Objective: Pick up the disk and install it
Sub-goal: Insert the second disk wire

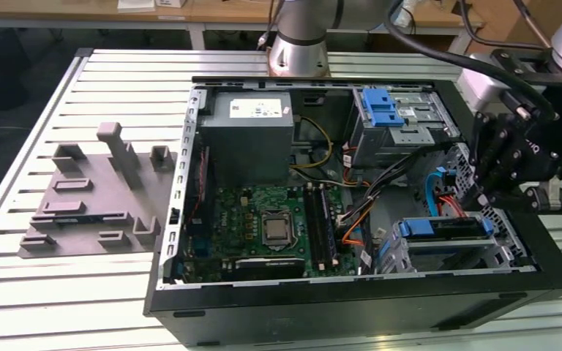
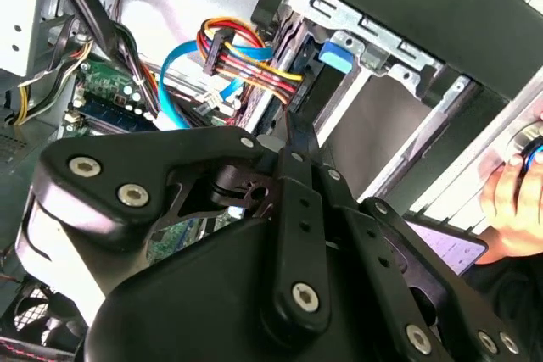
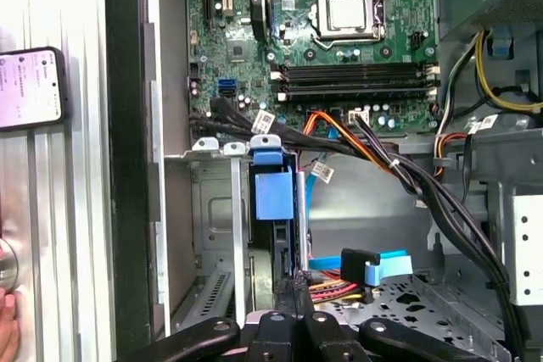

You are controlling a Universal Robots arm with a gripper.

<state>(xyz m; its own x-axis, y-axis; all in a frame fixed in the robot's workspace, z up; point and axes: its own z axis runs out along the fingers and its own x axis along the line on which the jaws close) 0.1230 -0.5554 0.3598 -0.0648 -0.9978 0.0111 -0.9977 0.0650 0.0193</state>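
Observation:
The disk (image 3: 273,192) stands on edge in the metal drive cage (image 3: 216,235) at the case's front corner, its blue plastic carrier facing up. In the exterior view the disk (image 1: 442,228) lies low on the exterior view's right, with my gripper (image 1: 474,196) hanging just above that cage. In both wrist views the black fingers meet at their tips with nothing between them. My gripper (image 3: 293,287) points at the disk's dark edge, very close to it; whether they touch I cannot tell. The second wrist view has my gripper (image 2: 293,137) a short way from the carrier's blue tab (image 2: 335,52).
A blue ribbon cable (image 3: 373,264) and a red-yellow power plug (image 2: 225,44) hang loose beside the cage. The motherboard (image 1: 271,223) covers part of the case floor, with a second cage and blue bracket (image 1: 383,110) behind. A grey fixture plate (image 1: 96,197) lies outside. A phone (image 3: 30,86) and a hand (image 2: 509,192) rest by the case.

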